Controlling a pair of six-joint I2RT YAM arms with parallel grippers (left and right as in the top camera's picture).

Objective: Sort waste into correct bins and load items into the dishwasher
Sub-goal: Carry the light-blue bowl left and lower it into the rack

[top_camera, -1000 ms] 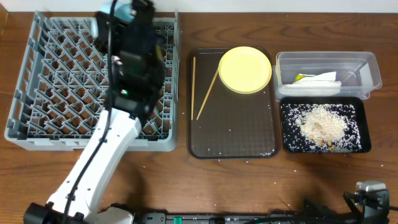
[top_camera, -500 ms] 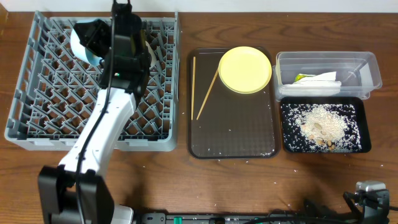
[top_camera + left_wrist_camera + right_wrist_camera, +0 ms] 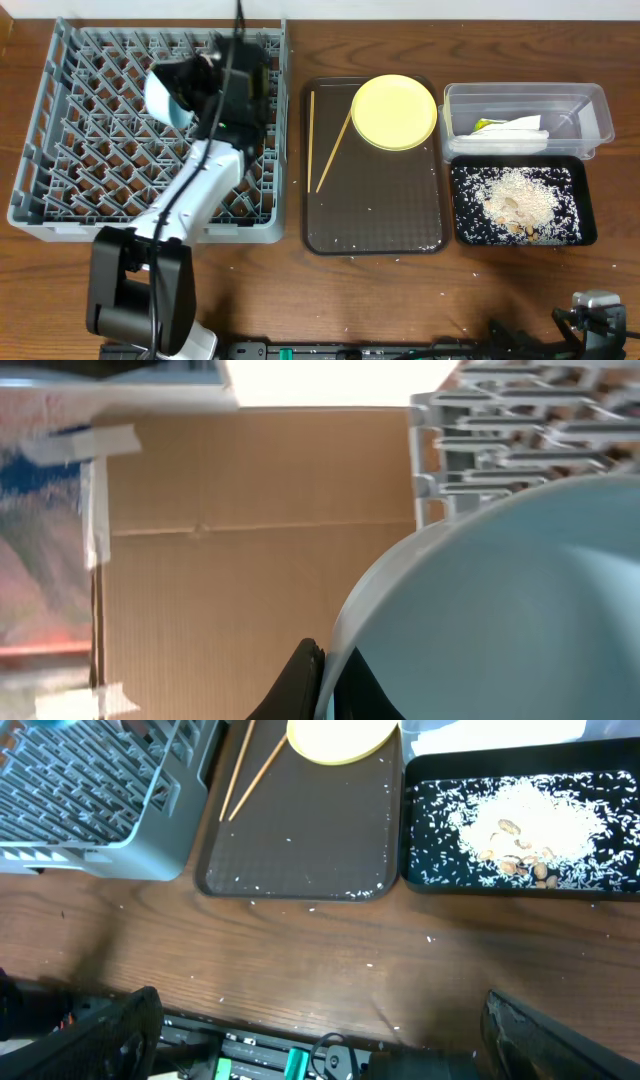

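Light blue bowl [image 3: 163, 95] clenched at its rim by left hand [image 3: 200, 85], tipped on edge just above dish rack [image 3: 80, 150], toward its back rows; free pegs directly beneath. Right hand [image 3: 320, 1005] spread wide, empty, well apart over surface [image 3: 300, 950] near front edge.

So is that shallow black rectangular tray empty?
Not empty: the shallow black rectangular tray holds a heap of pale rice-like crumbs, with more scattered across its floor.

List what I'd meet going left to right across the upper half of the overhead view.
The grey dish rack → chopsticks → yellow plate → clear tub. The light blue bowl overlaps the rack, so I leave it out.
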